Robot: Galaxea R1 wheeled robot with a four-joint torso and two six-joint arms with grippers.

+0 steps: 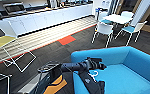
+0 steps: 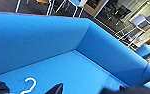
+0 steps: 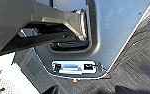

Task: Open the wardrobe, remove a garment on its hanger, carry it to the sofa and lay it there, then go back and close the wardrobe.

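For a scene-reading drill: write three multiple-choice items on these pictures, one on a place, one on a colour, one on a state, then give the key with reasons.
1. Where does the garment lie?
A. On the sofa seat near its arm
B. On the white table
C. On the orange floor patch

2. What colour is the hanger hook?
A. Red
B. White
C. Black

3. How do the white chairs by the table stand?
A. Tipped over on the floor
B. Stacked on the table
C. Upright on their legs

Key:
1 A: in the head view the black fabric rests on the blue sofa beside its near arm.
2 B: the left wrist view shows a white hook against the blue seat.
3 C: the head view shows them upright around the table.
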